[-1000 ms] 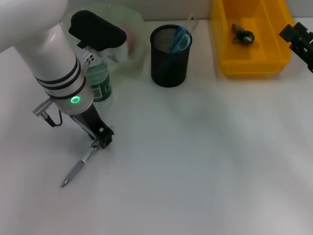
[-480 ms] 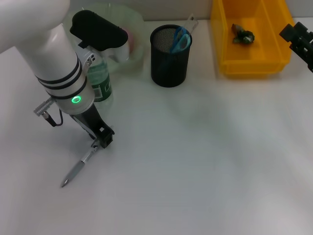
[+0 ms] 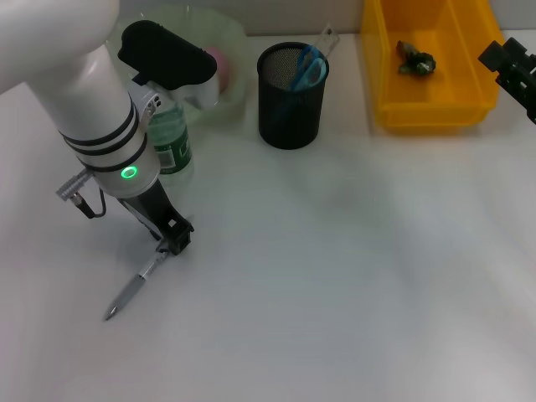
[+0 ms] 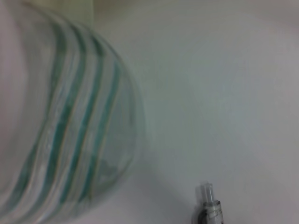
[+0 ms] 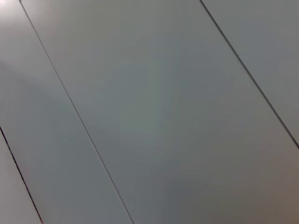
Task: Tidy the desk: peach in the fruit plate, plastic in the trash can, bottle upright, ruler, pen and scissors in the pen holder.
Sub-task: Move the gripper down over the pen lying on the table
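Note:
The grey pen point(image 3: 132, 290) lies flat on the white desk at the front left, and its end point(image 4: 208, 208) also shows in the left wrist view. My left gripper point(image 3: 174, 238) points down right at the pen's upper end. Behind that arm the bottle point(image 3: 172, 147) with a green label stands upright, and its green-striped wall point(image 4: 70, 130) fills much of the left wrist view. The pink peach point(image 3: 219, 60) rests in the pale green fruit plate point(image 3: 235, 52). Blue-handled scissors point(image 3: 309, 67) and a clear ruler point(image 3: 326, 38) stand in the black mesh pen holder point(image 3: 289, 109). Crumpled plastic point(image 3: 417, 59) lies in the yellow trash can point(image 3: 429, 110). My right gripper point(image 3: 512, 69) is parked at the far right edge.
The left arm's thick white forearm point(image 3: 92, 109) covers the desk's back left and part of the bottle. White desk surface point(image 3: 352, 276) stretches across the middle and front right. The right wrist view holds only grey panels point(image 5: 149, 112).
The left arm has stayed in place. The pen and everything else lie where they were.

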